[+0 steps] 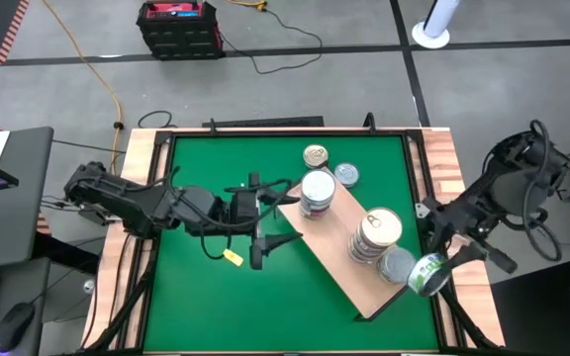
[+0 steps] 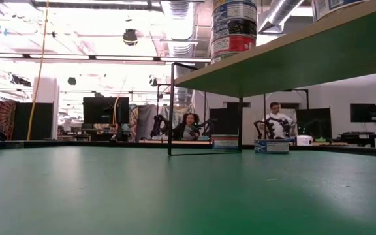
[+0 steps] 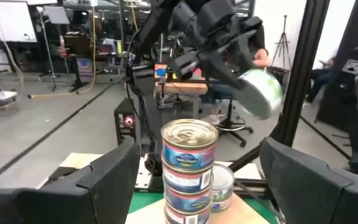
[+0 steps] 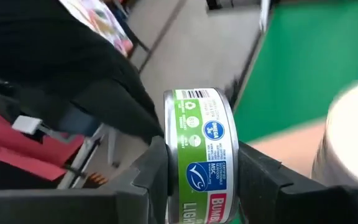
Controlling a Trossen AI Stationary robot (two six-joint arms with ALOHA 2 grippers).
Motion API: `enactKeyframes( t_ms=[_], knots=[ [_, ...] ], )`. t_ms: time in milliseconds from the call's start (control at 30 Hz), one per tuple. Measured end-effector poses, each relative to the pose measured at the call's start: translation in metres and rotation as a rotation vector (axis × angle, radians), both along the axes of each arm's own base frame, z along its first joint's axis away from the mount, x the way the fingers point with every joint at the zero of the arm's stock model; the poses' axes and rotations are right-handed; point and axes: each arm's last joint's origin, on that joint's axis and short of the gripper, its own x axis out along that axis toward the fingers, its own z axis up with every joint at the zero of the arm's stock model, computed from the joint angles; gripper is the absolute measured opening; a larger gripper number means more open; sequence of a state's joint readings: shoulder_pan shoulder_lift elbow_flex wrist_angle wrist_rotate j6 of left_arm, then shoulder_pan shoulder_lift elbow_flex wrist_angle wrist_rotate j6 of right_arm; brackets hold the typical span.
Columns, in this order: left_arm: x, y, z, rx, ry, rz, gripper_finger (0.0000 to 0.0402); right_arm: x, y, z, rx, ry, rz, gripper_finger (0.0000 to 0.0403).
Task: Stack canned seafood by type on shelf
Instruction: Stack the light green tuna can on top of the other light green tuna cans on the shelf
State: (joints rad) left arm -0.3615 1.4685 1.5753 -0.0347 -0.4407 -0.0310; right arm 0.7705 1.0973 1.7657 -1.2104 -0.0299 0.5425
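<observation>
On a green worktop (image 1: 216,287), a light-wood shelf (image 1: 339,267) lies at an angle, carrying two stacks of tins (image 1: 317,193). The left hand (image 1: 257,222) hovers released just beside the shelf's near stack. Past the shelf's far end, the right hand (image 1: 433,269) grips a green-labelled tin (image 1: 427,274) on edge.

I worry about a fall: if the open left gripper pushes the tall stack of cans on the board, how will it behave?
The stack of cans is tall and narrow, so a push near its top would probably tip it. The cans look rigid with smooth metal lids, so upper ones may slide. The left gripper stands open beside the board.
</observation>
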Motion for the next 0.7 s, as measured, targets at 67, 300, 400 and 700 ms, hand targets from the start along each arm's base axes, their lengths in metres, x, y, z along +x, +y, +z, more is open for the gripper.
enactKeyframes(
  t_ms=[67,300,400,700],
  knots=[
    [0.000,0.000,0.001,-0.012,-0.007,-0.004,0.0315,-0.004,0.000,-0.006,-0.004,0.107,-0.028,0.0176],
    [-0.002,-0.001,0.006,-0.036,-0.052,-0.023,0.0315,-0.015,-0.008,-0.030,-0.038,0.547,-0.279,0.0173],
    [-0.002,-0.002,0.006,-0.054,-0.051,-0.027,0.0315,-0.011,-0.004,-0.032,0.044,0.621,-0.344,0.0173],
    [0.005,-0.010,-0.001,-0.106,-0.037,-0.122,0.0315,0.005,0.006,-0.050,0.123,0.834,-0.538,0.0175]
  ],
)
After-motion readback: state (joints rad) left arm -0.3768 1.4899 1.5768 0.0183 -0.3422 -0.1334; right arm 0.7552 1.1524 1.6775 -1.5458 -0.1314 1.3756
